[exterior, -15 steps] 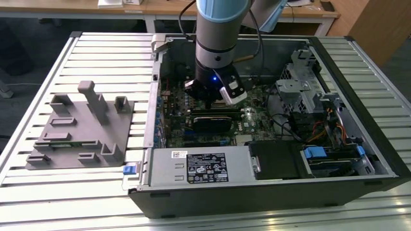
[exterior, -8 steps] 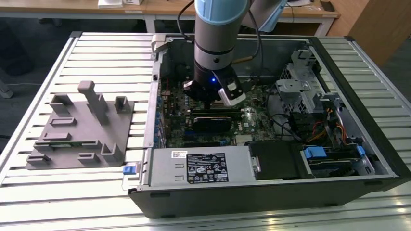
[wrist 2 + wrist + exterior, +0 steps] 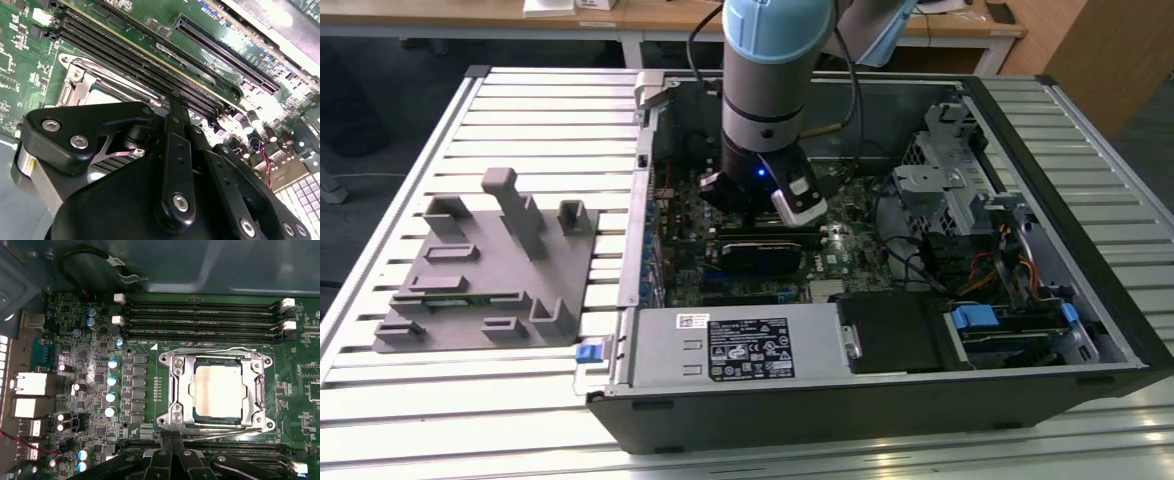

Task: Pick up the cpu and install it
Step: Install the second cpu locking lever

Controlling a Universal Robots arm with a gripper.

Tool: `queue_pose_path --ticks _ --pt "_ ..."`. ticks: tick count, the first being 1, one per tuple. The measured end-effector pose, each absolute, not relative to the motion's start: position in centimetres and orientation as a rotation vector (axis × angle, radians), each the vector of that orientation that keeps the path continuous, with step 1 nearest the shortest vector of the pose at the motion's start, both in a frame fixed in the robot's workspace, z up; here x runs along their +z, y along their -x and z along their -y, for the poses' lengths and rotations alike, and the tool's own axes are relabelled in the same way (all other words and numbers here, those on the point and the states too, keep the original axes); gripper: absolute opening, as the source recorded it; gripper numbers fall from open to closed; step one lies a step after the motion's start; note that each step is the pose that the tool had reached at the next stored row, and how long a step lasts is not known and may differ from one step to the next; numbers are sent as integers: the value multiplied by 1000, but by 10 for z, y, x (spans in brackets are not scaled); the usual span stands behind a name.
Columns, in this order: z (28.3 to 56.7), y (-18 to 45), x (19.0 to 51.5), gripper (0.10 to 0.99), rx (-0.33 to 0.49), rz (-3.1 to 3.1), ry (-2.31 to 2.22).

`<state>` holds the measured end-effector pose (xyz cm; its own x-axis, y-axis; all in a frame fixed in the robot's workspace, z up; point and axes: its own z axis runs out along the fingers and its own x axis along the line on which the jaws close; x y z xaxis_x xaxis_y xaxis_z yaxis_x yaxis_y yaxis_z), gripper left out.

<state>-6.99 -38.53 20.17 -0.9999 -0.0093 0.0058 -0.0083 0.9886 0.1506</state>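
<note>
The cpu (image 3: 218, 390), a small square chip with a silvery-white top, lies flat inside the metal-framed socket (image 3: 170, 390) on the green motherboard (image 3: 90, 370). In the first wrist view my gripper (image 3: 172, 437) sits just off the socket's edge, its two black fingers pressed together with nothing between them. The second wrist view shows the gripper (image 3: 176, 102) low over the board beside the socket frame (image 3: 75, 82). In the exterior view the arm reaches down into the open computer case (image 3: 854, 405), and the gripper (image 3: 758, 228) is close above the board.
Memory slots (image 3: 200, 315) run along one side of the socket, and capacitors (image 3: 112, 387) stand on another. The case holds a power supply (image 3: 734, 345), a drive cage (image 3: 947, 180) and cables. A grey parts fixture (image 3: 494, 270) lies on the slatted table at the exterior view's left.
</note>
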Motion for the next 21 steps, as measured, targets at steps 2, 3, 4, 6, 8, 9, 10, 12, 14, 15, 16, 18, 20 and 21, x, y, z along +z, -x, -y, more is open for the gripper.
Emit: queue_pose_path --ticks 2,3,4,6,8,9,10,12,14,15,16,18,20,21 --pt "385 70 200 106 -245 3125 -14" --pt "385 70 200 106 -250 3125 -14" --pt "385 70 199 106 -258 3125 -14" --pt "385 72 199 106 -278 3123 -14" --pt "385 74 198 106 -289 3122 -14" --pt "385 75 197 106 -294 3121 -14" --pt "385 75 197 106 -300 3121 -14" --pt "385 76 196 106 -319 3119 -14" --pt "385 76 195 106 -339 3117 -14" --pt "385 76 194 106 -347 3116 -14" --pt "385 76 194 106 -356 3115 -14" --pt "385 77 193 106 -367 3114 -15" --pt "385 77 193 106 -373 3113 -15" --pt "385 77 193 106 -373 3113 -14"
